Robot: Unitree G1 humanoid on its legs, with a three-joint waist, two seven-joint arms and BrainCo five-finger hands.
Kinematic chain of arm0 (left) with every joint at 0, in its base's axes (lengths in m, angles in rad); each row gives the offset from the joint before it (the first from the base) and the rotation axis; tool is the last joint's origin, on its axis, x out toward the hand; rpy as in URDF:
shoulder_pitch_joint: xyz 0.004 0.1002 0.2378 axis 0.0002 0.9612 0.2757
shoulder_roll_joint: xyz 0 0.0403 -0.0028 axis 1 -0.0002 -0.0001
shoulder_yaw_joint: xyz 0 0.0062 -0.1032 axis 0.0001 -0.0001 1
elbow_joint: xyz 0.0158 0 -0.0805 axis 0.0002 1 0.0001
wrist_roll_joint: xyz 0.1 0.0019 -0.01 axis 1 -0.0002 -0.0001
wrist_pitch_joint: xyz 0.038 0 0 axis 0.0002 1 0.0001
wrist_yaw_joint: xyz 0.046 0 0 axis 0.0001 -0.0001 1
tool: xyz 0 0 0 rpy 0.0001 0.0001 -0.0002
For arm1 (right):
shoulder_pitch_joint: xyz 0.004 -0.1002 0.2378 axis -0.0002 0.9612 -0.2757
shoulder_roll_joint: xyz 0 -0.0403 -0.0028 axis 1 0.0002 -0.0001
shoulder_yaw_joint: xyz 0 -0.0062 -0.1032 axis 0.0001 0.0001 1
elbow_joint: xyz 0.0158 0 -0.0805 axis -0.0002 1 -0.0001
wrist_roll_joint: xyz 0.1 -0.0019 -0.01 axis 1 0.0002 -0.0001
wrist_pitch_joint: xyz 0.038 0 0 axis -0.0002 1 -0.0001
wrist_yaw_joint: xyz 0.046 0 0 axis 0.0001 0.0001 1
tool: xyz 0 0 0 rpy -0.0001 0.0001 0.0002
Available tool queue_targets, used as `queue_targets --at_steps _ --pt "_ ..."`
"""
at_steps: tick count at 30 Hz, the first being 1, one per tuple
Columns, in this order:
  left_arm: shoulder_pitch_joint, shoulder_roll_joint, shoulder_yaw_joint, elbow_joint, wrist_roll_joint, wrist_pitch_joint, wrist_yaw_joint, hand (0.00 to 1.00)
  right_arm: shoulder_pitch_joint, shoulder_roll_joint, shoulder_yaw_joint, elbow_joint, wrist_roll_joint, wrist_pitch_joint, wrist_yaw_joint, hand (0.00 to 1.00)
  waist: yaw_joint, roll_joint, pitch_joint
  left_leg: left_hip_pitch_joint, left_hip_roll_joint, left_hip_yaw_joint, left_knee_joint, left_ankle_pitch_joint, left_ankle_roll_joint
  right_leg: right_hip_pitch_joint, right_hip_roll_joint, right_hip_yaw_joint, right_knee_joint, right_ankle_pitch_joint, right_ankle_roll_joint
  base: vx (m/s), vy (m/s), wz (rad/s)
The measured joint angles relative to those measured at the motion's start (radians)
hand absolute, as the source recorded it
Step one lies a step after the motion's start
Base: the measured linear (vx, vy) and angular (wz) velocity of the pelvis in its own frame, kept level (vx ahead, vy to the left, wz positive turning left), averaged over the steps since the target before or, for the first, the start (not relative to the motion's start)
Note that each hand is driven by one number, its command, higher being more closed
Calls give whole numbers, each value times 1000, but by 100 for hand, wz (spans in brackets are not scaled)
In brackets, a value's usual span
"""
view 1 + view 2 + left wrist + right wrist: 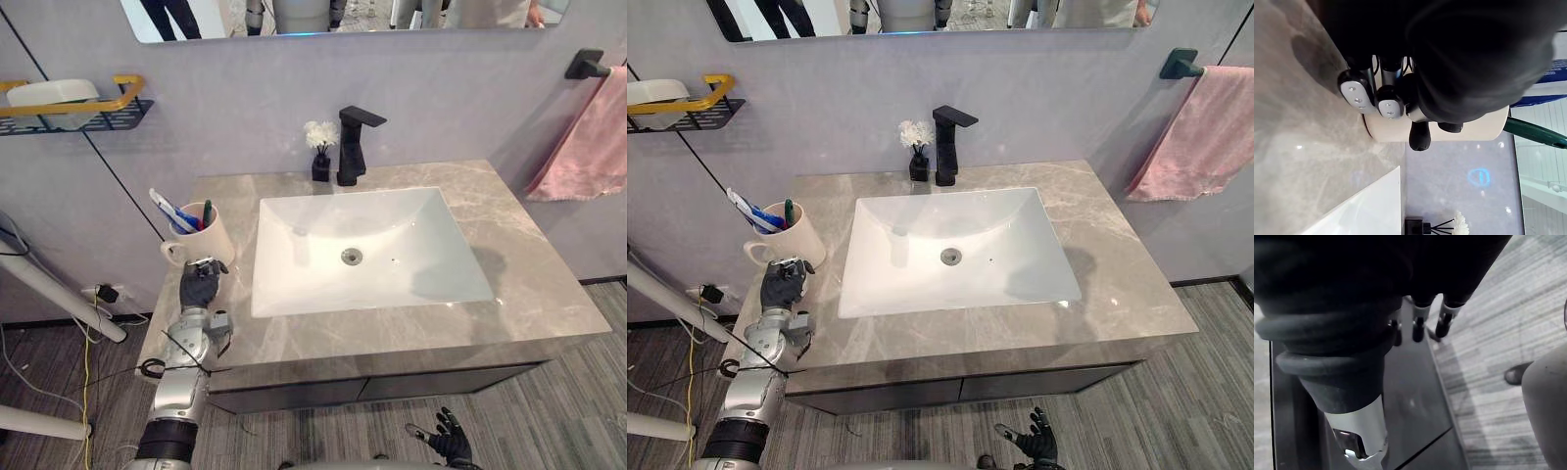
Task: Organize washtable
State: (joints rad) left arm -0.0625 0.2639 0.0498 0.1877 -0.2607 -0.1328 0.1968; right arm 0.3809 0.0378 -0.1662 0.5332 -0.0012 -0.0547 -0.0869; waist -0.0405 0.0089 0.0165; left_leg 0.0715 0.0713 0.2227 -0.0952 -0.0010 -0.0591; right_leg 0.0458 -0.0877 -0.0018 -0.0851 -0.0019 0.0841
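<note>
Table: grey veined stone slab, polished.
Sink: white, rectangular, glossy, sunk in the table's middle.
Mug: cream, cylindrical, handled; holds toothbrushes; stands on the table's left part.
Left robot hand: against the mug's near wall; grip cannot be told.
Right robot hand: low over striped carpet, spread wide.

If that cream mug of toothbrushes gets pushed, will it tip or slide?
Probably slides: the mug looks squat and wide-based on the smooth stone countertop. It looks ceramic, so likely heavyish and breakable. The leaning toothbrushes may rattle or shift.
</note>
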Motion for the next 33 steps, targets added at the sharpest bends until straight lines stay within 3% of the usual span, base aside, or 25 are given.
queue_targets --at_steps 17,29,33 --pt "-139 94 -2 60 38 0 4 100 -25 -7 -1 -2 0 -5 -2 0 -7 2 33 -53 1 33 1 0 0 -79 0 29 20 6 1 0 -10 -5" --pt "-157 95 -10 54 39 -2 31 100 -17 -6 -4 -3 0 -7 -5 0 -9 2 39 -60 0 49 2 1 1 -102 -3 31 33 12 3 -18 -8 -5" --pt "-157 85 -83 -15 39 -4 47 100 -19 -6 -30 -2 0 -7 -5 0 -12 5 40 -49 -2 24 2 2 3 -79 -7 -1 33 11 3 0 -22 14"
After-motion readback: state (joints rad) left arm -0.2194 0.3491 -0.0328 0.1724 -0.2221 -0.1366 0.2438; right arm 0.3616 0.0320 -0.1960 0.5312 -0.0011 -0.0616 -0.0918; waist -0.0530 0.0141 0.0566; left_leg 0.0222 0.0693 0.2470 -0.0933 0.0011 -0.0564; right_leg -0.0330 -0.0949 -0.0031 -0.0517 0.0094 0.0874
